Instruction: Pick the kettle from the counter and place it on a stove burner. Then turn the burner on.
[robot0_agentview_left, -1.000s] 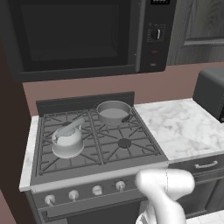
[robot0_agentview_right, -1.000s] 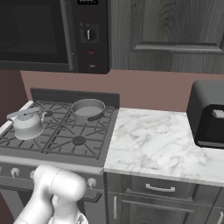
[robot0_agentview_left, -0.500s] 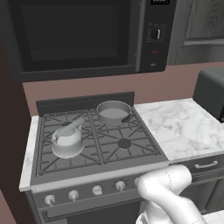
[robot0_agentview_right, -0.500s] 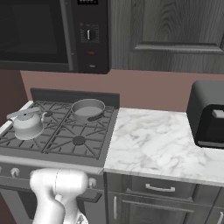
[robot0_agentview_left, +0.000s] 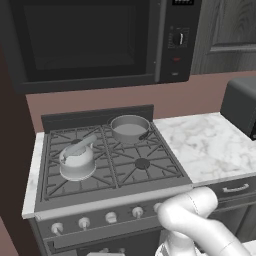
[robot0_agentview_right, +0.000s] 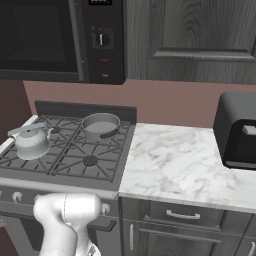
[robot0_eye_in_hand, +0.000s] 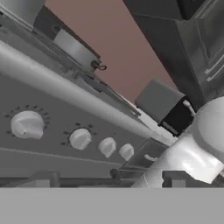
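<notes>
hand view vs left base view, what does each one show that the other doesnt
Hand view alone: the knobs seen close and face-on from low in front of the stove, and the toaster seen at a tilt from below.

Left base view alone: the kettle standing on the front left stove burner grate, the free front right burner, the microwave above, and the arm's white elbow low before the stove front.

Both: the grey pot at the back of the stove, the knob row, and the pink wall.

arm: white, folded low, its rounded elbow (robot0_agentview_left: 192, 207) raised just in front of the stove's front panel
forearm: drops down from that elbow
claw: state cannot be told
</notes>
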